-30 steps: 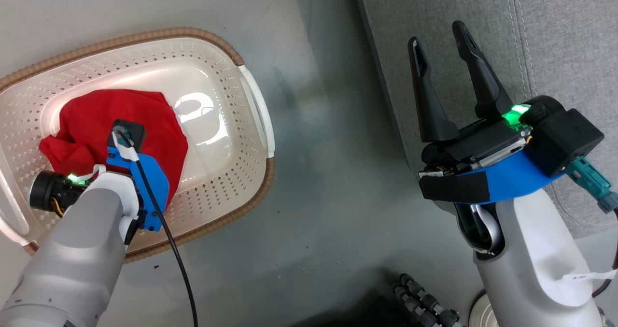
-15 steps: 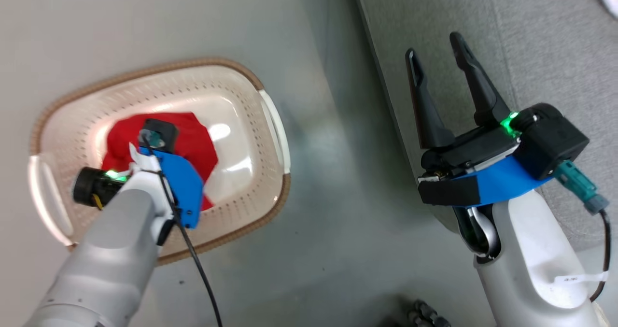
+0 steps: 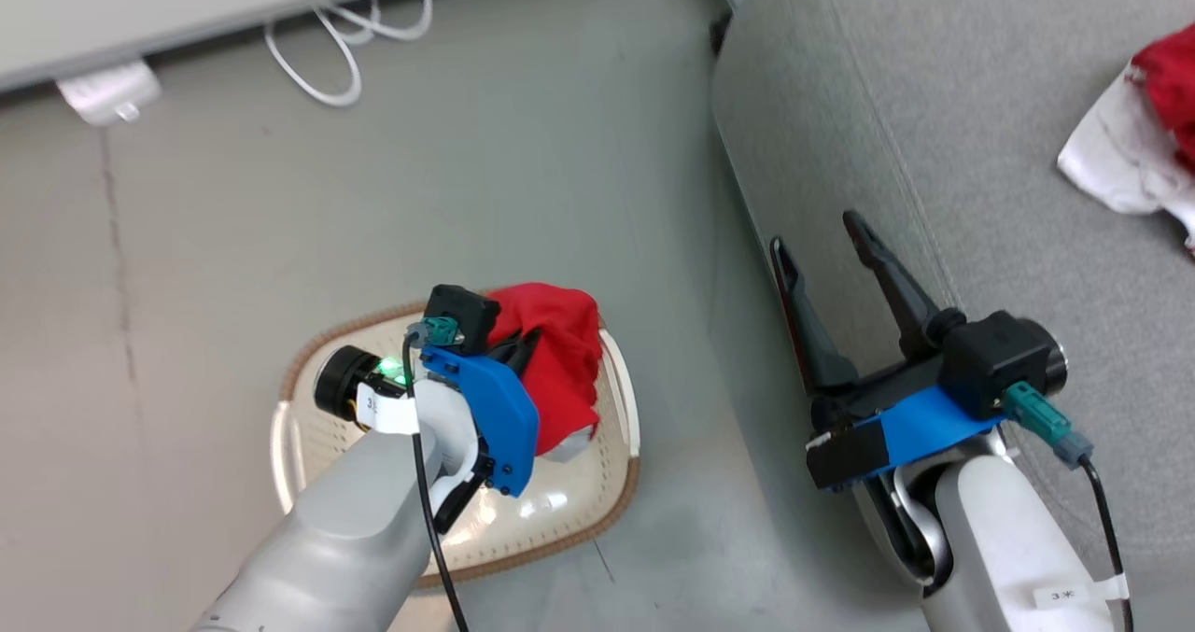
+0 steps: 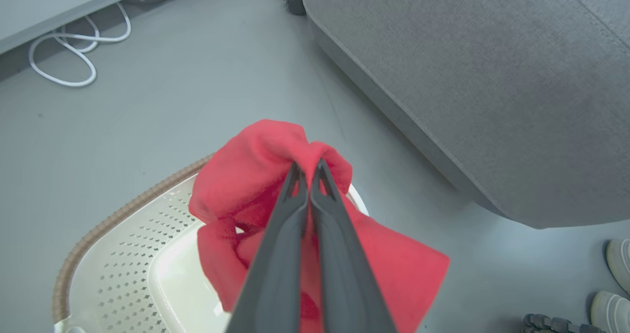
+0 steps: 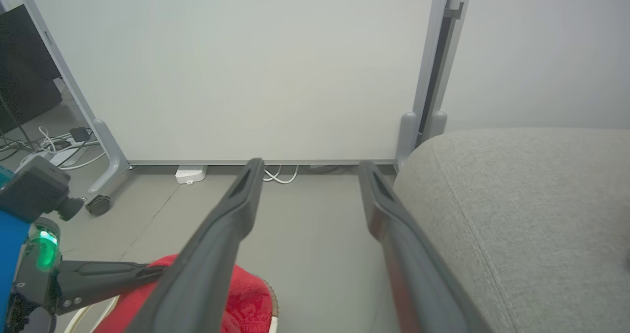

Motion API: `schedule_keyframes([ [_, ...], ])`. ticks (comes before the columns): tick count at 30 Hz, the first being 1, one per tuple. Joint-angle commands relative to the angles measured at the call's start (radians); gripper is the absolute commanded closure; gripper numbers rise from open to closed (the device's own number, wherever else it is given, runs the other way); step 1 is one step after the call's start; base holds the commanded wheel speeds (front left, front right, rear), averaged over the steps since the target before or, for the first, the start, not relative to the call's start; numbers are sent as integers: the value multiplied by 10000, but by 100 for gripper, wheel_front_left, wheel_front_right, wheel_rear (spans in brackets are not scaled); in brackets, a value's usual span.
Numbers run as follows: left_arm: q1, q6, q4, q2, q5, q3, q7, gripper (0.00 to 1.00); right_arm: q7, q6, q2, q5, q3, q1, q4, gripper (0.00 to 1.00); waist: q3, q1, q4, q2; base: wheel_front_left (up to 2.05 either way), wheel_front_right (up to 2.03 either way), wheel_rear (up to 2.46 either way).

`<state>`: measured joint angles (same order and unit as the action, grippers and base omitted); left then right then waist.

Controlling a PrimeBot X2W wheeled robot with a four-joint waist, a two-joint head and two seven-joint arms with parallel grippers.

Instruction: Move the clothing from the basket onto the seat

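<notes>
- While gripped at a bunched fold by the left gripper (image 4: 309,168), jaws pressed together on the cloth, hangs as a red garment (image 4: 246,166) over the end of the basket (image 4: 113,274) nearest the seat (image 3: 980,147); lowest hem clear of the basket or not, cannot tell.
- Lies as a second red-and-white garment (image 3: 1120,161) on the seat, at the head view's right edge.
- Holds the right gripper (image 3: 813,231) empty, jaws wide, above the seat's rounded front edge.
- Leaves a bare strip of floor (image 3: 560,193) between basket rim and seat; white cables (image 3: 327,63) well apart, beyond the basket.

Lab — wheeled partition (image 5: 246,67), floor cables (image 3: 322,101)
</notes>
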<state>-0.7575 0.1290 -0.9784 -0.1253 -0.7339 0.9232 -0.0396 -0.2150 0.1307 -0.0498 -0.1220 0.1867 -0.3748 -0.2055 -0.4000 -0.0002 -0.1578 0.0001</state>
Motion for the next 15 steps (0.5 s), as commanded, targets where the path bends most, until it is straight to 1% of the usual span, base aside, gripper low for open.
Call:
schedule_keyframes([
  [1, 78, 22, 205, -14, -150, 143, -142, 100, 84, 1, -14, 44, -21, 244, -3, 0, 1219, 2, 655, -1, 0, 0, 0],
  [7, -110, 24, 1103, 71, -794, 878, -606, 100, 460, 1, -12, 45, -125, 966, 40, 0, 2514, 2, 1077, -1, 0, 0, 0],
  [15, -703, 25, 1597, 225, -1446, 1520, -998, 100, 817, 1, -12, 18, -97, 1699, 36, 0, 3590, 2, 1358, -1, 0, 0, 0],
])
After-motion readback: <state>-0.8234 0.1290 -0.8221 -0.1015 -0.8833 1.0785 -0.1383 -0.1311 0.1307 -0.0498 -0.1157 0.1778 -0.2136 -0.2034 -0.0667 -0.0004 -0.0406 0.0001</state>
